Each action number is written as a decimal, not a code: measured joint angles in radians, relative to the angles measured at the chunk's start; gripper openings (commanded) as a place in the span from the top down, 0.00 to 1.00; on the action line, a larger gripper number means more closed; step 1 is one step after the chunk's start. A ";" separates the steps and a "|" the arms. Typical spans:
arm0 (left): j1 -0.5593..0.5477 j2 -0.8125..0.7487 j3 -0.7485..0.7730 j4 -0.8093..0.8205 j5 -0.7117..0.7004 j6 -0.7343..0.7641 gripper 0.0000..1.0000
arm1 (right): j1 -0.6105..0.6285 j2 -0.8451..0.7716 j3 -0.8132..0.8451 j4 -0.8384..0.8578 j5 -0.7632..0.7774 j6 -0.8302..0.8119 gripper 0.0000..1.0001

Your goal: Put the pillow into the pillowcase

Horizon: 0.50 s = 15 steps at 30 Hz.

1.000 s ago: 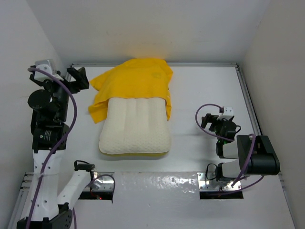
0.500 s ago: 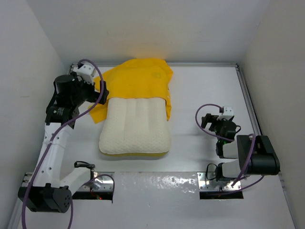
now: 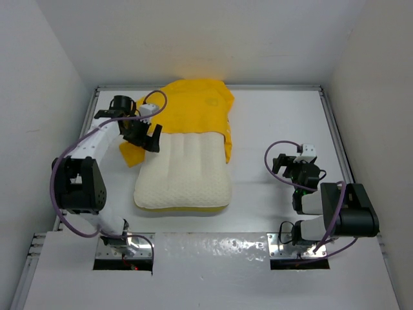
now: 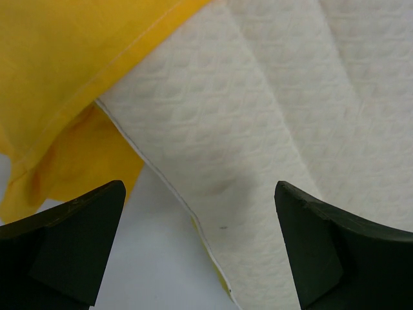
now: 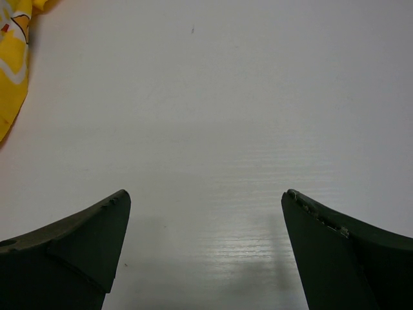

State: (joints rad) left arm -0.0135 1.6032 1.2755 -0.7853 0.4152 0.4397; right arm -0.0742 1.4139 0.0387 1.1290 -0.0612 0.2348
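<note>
Looking from above, you find the pillow (image 3: 184, 174) lying on the desk (image 3: 277, 116), left of centre. Its far end is tucked under the yellow pillowcase (image 3: 190, 103), and its near part lies bare. A loose flap of the pillowcase spreads on the desk beside the pillow's left edge.

Your left end effector (image 3: 147, 137) hangs over the pillow's far-left corner, where the yellow hem crosses the quilted cover. It is released, with its fingers spread wide and nothing between them. In its wrist view the pillow's left edge runs between the two fingers.

Your right end effector (image 5: 206, 194) sits well apart on the right, above bare desk. It too is released and grasps nothing.
</note>
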 measured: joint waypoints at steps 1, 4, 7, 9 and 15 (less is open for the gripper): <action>0.000 0.006 0.000 -0.026 -0.015 0.008 0.00 | 0.000 0.000 0.000 -0.001 0.000 0.000 0.01; 0.000 -0.025 0.031 -0.058 -0.037 0.026 0.00 | 0.000 -0.011 0.000 -0.022 -0.003 0.000 0.01; 0.013 -0.073 0.119 -0.062 -0.023 0.044 0.00 | 0.007 -0.172 0.051 -0.300 -0.024 -0.003 0.01; 0.032 -0.131 0.132 -0.027 0.008 0.061 0.00 | 0.012 -0.262 0.179 -0.515 -0.049 0.027 0.01; 0.066 -0.195 0.091 0.053 0.058 0.048 0.28 | 0.111 -0.275 0.710 -0.855 -0.167 0.035 0.53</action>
State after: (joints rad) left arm 0.0525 1.4082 1.3666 -0.7319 0.4728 0.4881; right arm 0.0368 1.1393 0.7486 0.2737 -0.2283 0.2699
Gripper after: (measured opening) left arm 0.748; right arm 0.608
